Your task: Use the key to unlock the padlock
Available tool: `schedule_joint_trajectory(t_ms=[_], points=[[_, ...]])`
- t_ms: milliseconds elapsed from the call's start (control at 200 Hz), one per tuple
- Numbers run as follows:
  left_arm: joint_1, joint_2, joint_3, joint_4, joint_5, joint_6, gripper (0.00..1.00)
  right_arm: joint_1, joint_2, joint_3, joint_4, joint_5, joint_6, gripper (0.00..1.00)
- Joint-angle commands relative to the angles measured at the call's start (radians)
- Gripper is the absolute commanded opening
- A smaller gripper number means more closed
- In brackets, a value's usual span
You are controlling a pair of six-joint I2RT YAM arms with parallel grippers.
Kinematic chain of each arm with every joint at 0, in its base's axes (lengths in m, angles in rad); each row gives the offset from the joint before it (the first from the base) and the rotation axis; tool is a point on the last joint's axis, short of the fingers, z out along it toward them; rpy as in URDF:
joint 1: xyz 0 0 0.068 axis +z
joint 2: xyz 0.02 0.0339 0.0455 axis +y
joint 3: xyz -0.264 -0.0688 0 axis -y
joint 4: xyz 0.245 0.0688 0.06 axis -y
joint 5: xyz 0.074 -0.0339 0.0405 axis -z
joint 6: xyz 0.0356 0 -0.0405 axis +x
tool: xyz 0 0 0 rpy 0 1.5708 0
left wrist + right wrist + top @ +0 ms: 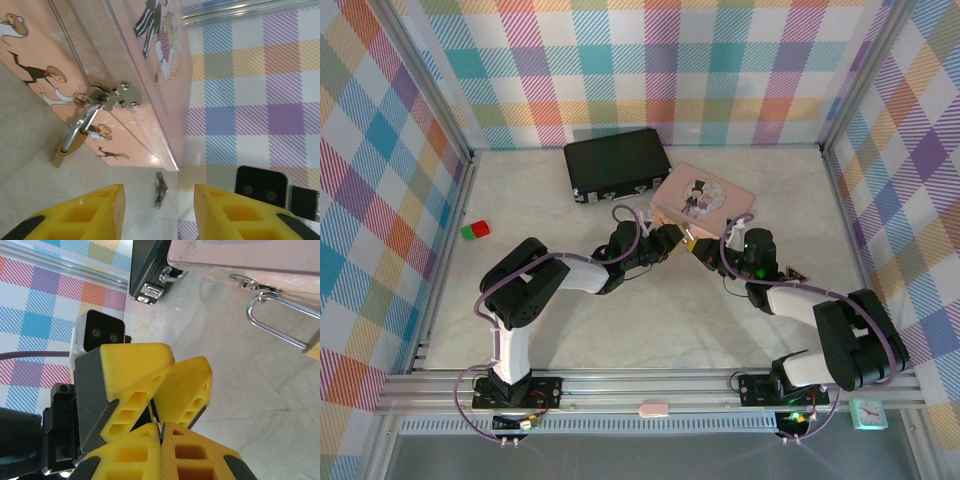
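The brass padlock (pixel 65 150) hangs by its silver shackle (pixel 280 330) from the clasp (pixel 112 96) of the pink box (pixel 705 200). A small dark object (pixel 160 187) shows just past the box's near corner, in line with the gap of my left gripper (pixel 158 199). That gripper is open and neither yellow finger touches the object. The object lies on the table. My right gripper (pixel 161 426) is shut, tip to tip with the left gripper's fingers (pixel 135 385). In the top view both grippers meet in front of the box, left gripper (pixel 665 243) and right gripper (pixel 708 250).
A black case (pixel 618 163) stands behind the pink box at the back. Red and green blocks (pixel 474 231) lie at the far left near the wall. A small dark object (pixel 790 270) sits right of the right arm. Checked walls close in the table on three sides.
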State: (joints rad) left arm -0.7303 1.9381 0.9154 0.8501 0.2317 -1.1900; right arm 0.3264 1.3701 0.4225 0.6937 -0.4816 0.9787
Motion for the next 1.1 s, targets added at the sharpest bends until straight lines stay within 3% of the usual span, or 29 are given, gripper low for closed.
schedule_joint_trajectory(t_ms=[0,280,420,610,740,800,935,1095], points=[[0.002,-0.047,0.010,-0.124,-0.048,0.066,0.42,-0.004,-0.038,0.003,0.039,-0.011,-0.020,0.00],[-0.012,-0.027,0.022,-0.023,-0.009,-0.001,0.43,-0.004,0.027,-0.002,0.126,-0.023,0.021,0.00],[-0.022,-0.024,0.027,0.011,0.000,-0.034,0.37,-0.005,0.070,-0.002,0.187,-0.024,0.048,0.00],[-0.031,-0.027,0.033,0.024,0.006,-0.051,0.22,-0.004,0.107,-0.002,0.242,-0.016,0.074,0.00],[-0.032,-0.027,0.039,0.027,0.011,-0.053,0.00,-0.004,0.122,0.005,0.255,-0.024,0.087,0.00],[-0.031,-0.028,0.039,0.026,0.015,-0.045,0.00,-0.006,0.119,0.007,0.254,-0.034,0.085,0.00],[-0.008,-0.028,0.032,0.056,0.056,-0.010,0.00,-0.051,0.065,-0.006,0.215,-0.060,0.071,0.28],[0.024,-0.024,0.028,0.106,0.138,0.043,0.00,-0.107,-0.003,0.016,0.120,-0.162,0.011,0.30]])
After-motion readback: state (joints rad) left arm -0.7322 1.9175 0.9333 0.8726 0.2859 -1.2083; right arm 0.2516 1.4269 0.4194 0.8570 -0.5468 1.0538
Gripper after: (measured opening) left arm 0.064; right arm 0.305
